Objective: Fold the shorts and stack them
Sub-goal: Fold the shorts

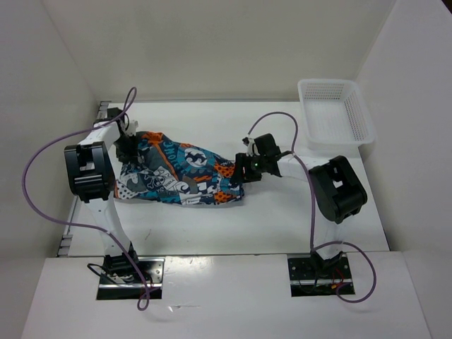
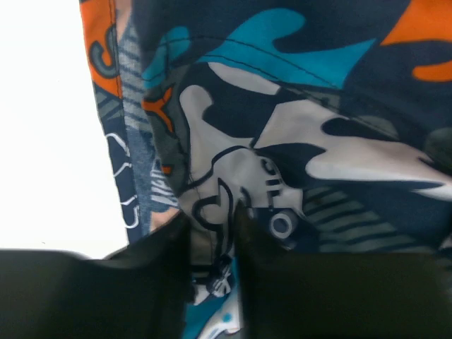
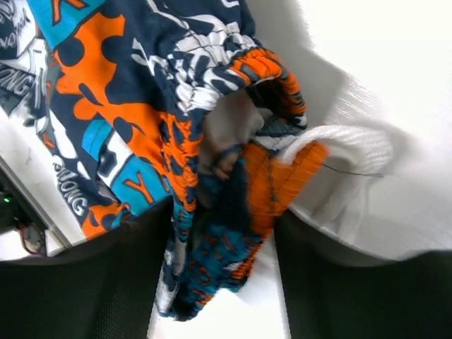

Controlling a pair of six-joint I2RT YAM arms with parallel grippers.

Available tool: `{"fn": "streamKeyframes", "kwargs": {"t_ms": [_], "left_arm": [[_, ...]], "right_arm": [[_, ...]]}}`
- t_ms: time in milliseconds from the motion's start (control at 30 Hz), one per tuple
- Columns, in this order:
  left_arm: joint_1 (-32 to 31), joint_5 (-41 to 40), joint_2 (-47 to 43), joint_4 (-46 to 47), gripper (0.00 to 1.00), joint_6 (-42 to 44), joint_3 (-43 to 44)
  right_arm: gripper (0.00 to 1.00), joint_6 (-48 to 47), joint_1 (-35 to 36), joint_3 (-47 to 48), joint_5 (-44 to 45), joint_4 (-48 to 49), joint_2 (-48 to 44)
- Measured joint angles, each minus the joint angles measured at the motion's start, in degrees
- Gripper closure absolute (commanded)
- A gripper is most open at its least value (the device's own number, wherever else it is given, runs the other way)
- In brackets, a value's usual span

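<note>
White walls box in a white bench (image 1: 212,226), with a white mesh basket (image 1: 335,113) at its far right corner. The shorts (image 1: 176,173) lie bunched at mid-bench, stretched between both arms. The left tool (image 1: 127,150) is pinched shut on a fold at their left end, and the right tool (image 1: 240,169) is closing on the gathered elastic waistband (image 3: 275,78) beside a white cord (image 3: 339,141). The fabric looks light, limp and likely to slump or slide. Hems and waistband corners probably make the firmest holds.
</note>
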Motion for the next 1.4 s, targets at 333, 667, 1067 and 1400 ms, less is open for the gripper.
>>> {"fn": "streamKeyframes", "kwargs": {"t_ms": [333,667,1067,1400], "left_arm": [[1.40,0.87,-0.02,-0.04,1.00,-0.07,0.50],[6.56,0.79,-1.16,-1.01,0.87,-0.26,4.81],[7.30,7.52,-3.23,-0.39,0.37,-0.07,2.29],[7.45,7.98,-3.13,0.02,0.31,-0.07,11.47]], "right_arm": [[1.00,0.70,0.57,0.28,3.06,1.51,2.25],[0.87,-2.43,1.03,0.90,4.74,2.64,2.25],[0.23,-9.25,1.03,3.02,-2.60,-2.38,0.26],[0.21,-10.23,1.03,0.02,-0.09,-7.50,-6.49]]}}
